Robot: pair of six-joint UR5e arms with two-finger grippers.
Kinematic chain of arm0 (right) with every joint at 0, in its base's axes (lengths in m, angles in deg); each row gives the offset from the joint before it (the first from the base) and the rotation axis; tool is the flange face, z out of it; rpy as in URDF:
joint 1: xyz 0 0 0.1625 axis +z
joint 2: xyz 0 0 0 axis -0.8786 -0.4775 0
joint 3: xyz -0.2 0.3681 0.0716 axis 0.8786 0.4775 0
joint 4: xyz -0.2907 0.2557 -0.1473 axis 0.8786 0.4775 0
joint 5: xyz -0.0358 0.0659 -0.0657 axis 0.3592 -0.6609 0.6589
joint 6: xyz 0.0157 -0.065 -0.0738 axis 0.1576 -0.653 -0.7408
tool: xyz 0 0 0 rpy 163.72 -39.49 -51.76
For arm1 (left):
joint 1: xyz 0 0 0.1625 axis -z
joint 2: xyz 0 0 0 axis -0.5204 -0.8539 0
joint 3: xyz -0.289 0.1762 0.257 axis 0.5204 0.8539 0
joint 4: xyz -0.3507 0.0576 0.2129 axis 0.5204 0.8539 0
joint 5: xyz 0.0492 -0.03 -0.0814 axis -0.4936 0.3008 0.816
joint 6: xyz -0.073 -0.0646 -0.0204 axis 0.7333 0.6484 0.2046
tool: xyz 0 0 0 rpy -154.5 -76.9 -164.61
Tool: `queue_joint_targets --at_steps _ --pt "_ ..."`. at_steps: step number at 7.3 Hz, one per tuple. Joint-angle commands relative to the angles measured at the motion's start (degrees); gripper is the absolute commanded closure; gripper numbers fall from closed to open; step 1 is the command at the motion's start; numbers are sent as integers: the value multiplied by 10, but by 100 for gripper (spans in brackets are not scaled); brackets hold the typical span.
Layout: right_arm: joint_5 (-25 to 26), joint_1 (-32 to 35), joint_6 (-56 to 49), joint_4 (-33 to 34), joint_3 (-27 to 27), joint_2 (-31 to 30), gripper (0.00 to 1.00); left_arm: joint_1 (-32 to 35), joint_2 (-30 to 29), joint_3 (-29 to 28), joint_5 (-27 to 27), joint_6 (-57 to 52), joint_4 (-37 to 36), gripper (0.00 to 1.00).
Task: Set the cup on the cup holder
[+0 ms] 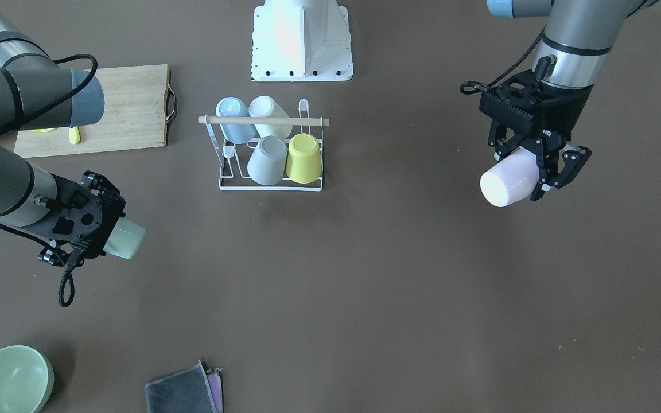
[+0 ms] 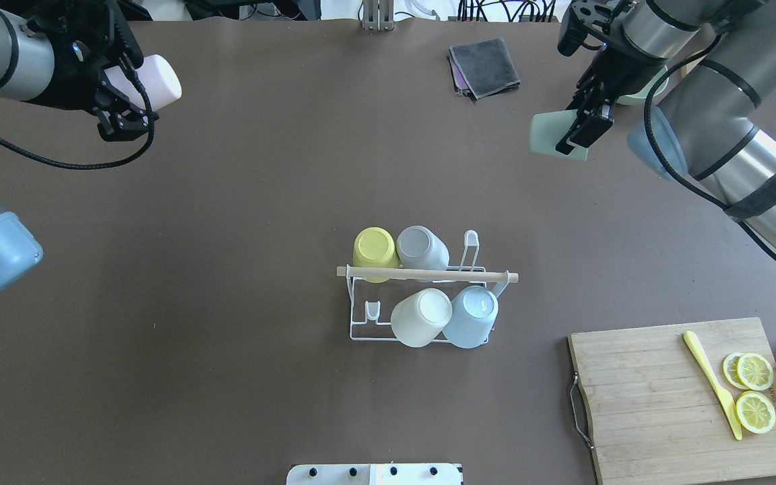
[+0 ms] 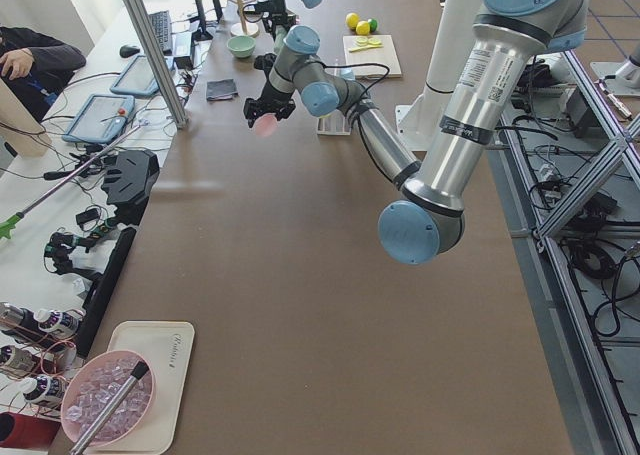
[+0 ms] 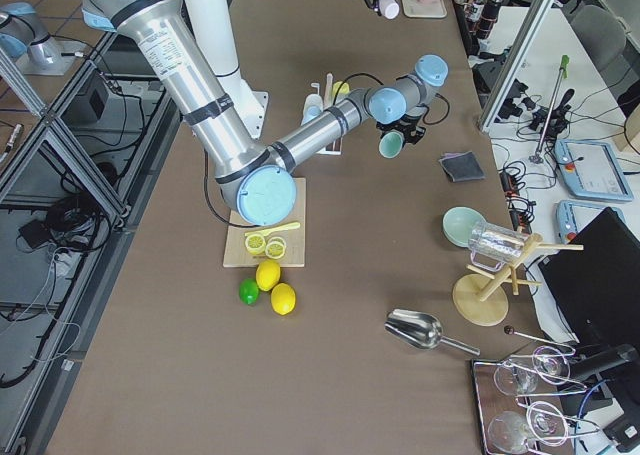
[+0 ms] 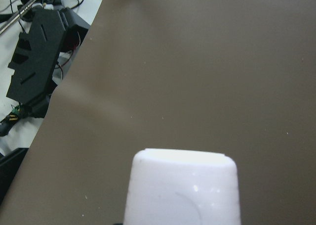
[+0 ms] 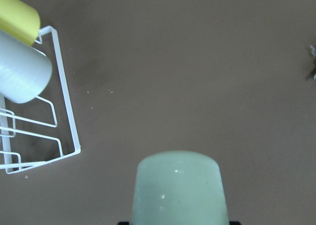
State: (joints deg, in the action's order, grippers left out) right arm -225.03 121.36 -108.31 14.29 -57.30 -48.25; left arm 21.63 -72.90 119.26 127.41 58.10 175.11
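Seen from across the table, the left gripper [image 1: 523,175] has its fingers clamped on a pale pink cup [image 1: 502,186], held above the table well to one side of the cup holder [image 1: 313,121]. On the opposite side the right gripper [image 1: 107,232] grips a pale green cup [image 1: 128,238], also well apart from the rack. The holder stands mid-table near the robot's base, with a yellow cup [image 1: 304,158], a grey cup [image 1: 267,160], a white cup [image 1: 270,112] and a blue cup [image 1: 233,115] upended on its prongs. From overhead, the holder sits between the two loaded grippers and nearer the robot, with a wooden cutting board [image 2: 664,404] off to its right. In the left side view the pink cup hangs from the near arm over bare table. In the right side view the green cup sits in the near arm's gripper, near the rack. The left wrist camera shows only the pink cup's base over the table, the fingers out of sight. The right wrist camera shows the green cup's base, with a corner of the holder at upper left.
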Motion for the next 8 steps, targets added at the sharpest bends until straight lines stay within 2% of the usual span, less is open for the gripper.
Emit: queue_joint_targets --at_steps 1,3,4,6,8 --pt "-67 2 83 -162 2 -22 84 -56 42 -5 -5 109 248 99" --pt "-70 2 170 -300 4 -28 83 -78 53 -6 -25 131 395 98" --pt "-81 2 189 -313 5 -44 83 -109 53 -15 -59 139 469 98" --pt "-90 1 234 -315 10 -48 84 -210 53 -68 -158 143 676 98" --pt "-90 1 228 -317 37 -54 83 -290 46 -114 -199 143 816 97"
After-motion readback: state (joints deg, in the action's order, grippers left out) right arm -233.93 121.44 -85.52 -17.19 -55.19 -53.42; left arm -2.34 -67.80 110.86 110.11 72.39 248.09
